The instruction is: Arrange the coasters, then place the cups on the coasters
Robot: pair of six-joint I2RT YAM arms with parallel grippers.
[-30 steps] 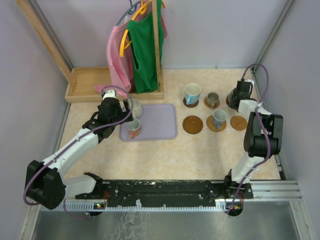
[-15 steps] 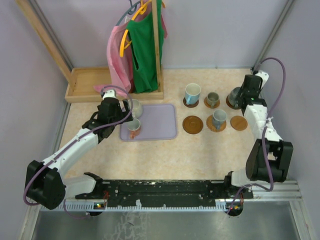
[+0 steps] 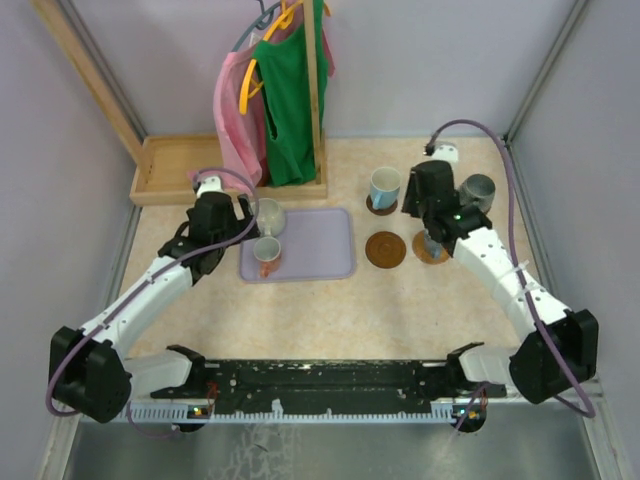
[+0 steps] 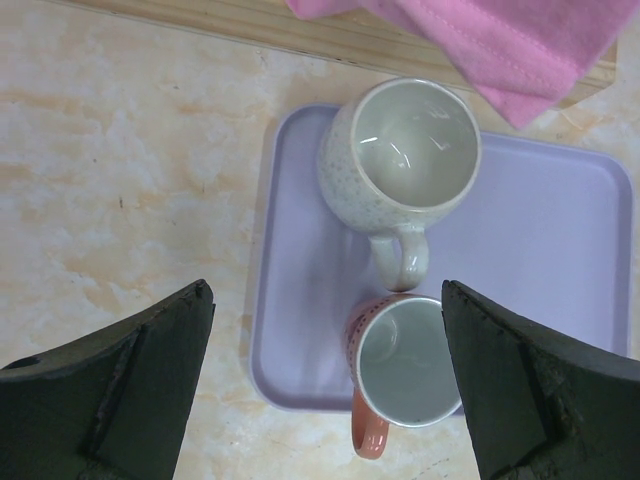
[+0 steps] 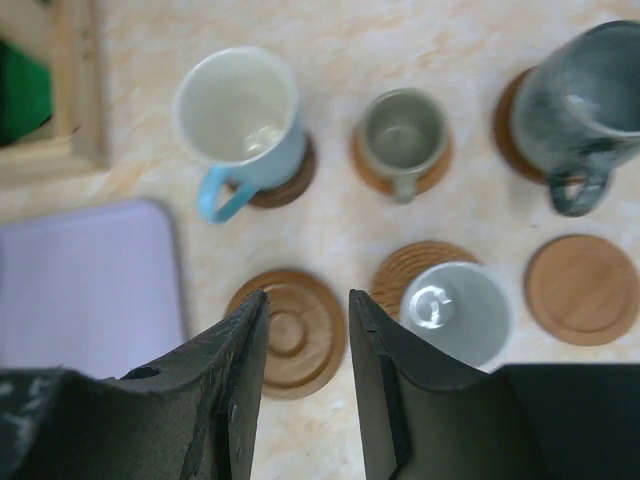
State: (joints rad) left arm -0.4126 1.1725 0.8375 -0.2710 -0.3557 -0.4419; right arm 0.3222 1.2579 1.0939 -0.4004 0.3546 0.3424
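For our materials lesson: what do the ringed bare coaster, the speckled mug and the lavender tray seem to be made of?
Ringed coaster: probably wood, matte brown, concentric grooves. Speckled mug: likely glazed ceramic, glossy highlights inside. Lavender tray: seemingly plastic, smooth, uniform colour, rounded rim.

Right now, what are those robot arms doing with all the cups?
They are setting cups on coasters. Four cups already sit on coasters, and two coasters are bare. The left arm holds its jaws open over the last two cups on the purple tray. The right arm hovers above the coasters, jaws empty.
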